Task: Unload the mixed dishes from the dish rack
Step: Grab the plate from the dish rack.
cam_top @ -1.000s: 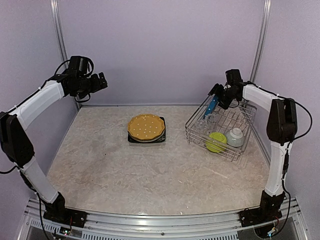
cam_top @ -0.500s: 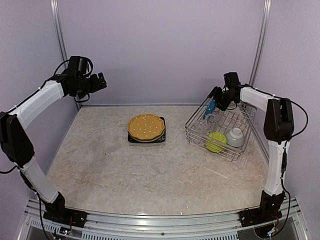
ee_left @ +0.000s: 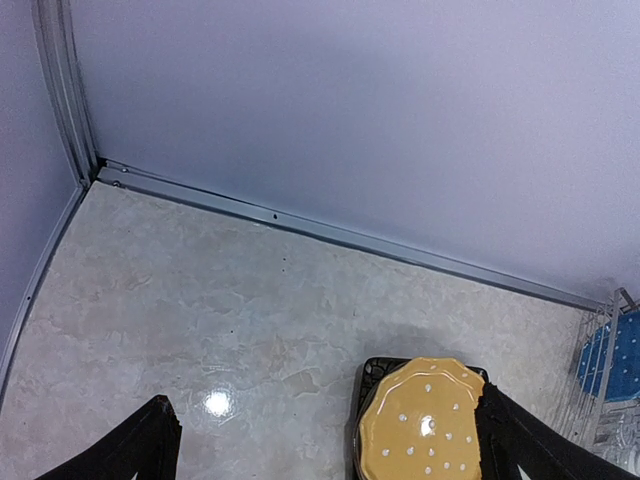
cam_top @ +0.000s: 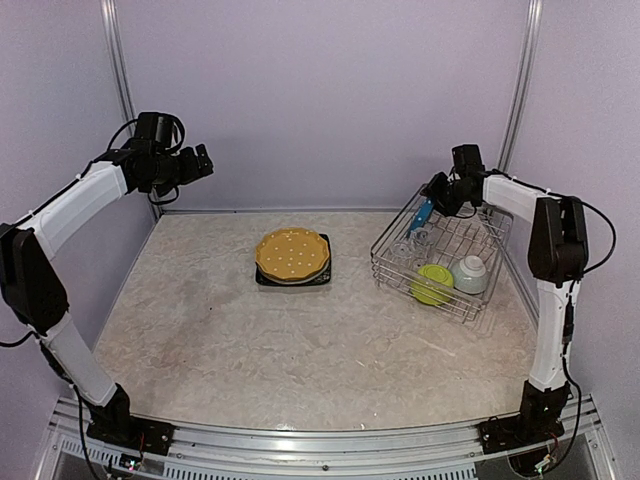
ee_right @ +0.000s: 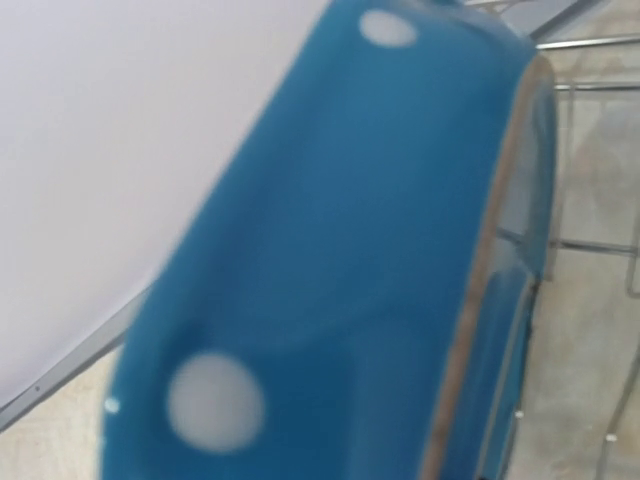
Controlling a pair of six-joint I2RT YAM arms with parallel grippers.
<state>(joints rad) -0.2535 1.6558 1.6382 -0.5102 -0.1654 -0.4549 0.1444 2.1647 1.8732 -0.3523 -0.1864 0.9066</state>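
Top external: we see the yellow plate (cam_top: 292, 254) on the black square plate (cam_top: 326, 274) mid-worktop, unloaded. The dish rack (cam_top: 385, 272) at the right edge holds the lime-green bowl (cam_top: 433, 284), the pale grey-green bowl (cam_top: 471, 273), glasses (cam_top: 405, 248) and the blue white-dotted plate (cam_top: 424, 212). Left jaws are released; right jaws are at that plate, grip we cannot tell.

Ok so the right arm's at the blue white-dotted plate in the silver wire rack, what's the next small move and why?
Probably close the right gripper onto the upper rim of the blue white-dotted plate before lifting. It stands on edge in the far left corner of the silver wire-mesh dish rack and fills the right wrist view, so the gripper looks close.
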